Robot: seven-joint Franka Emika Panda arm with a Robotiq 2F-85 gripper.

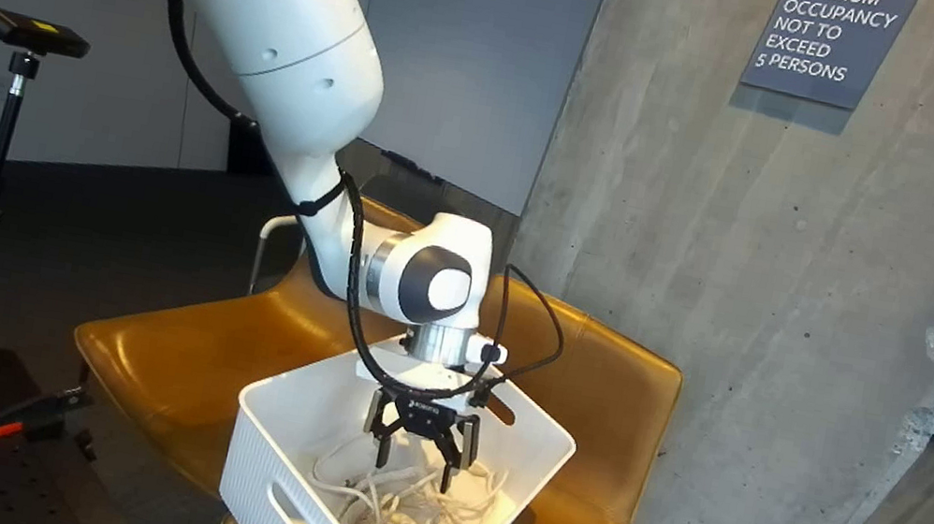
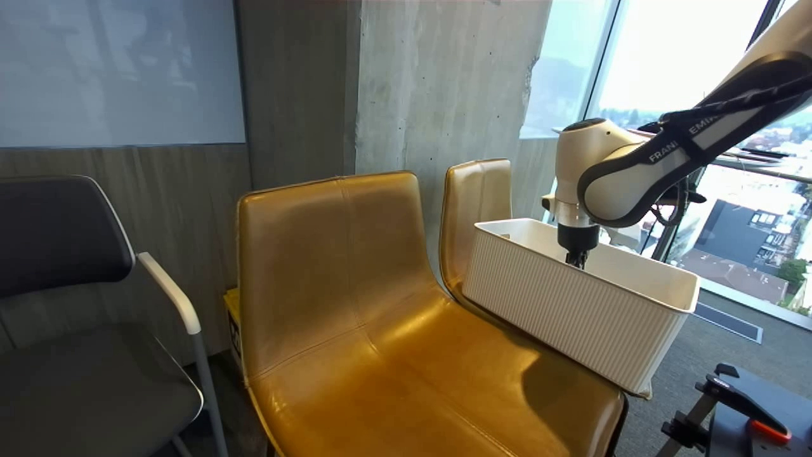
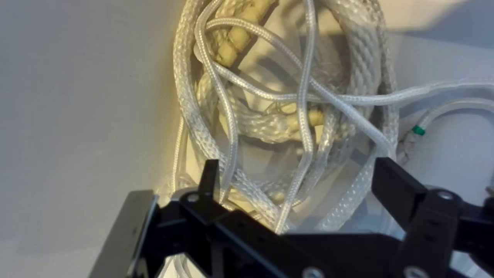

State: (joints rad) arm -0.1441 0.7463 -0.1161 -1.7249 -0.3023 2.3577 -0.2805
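The gripper [image 1: 412, 478], spread wide and empty, points down inside the white bin [image 2: 558, 304]; the coiled white ropes [image 3: 303, 112] lie below it, their loops (no single long axis) crossing its gap in the wrist view.

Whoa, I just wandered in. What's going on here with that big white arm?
A robot arm hangs down into a white bin that holds a tangle of pale ropes. The bin appears to rest on the tan chairs. The arm's jaws stand open over the ropes, with nothing clamped between them; whether they touch a rope is hard to tell.
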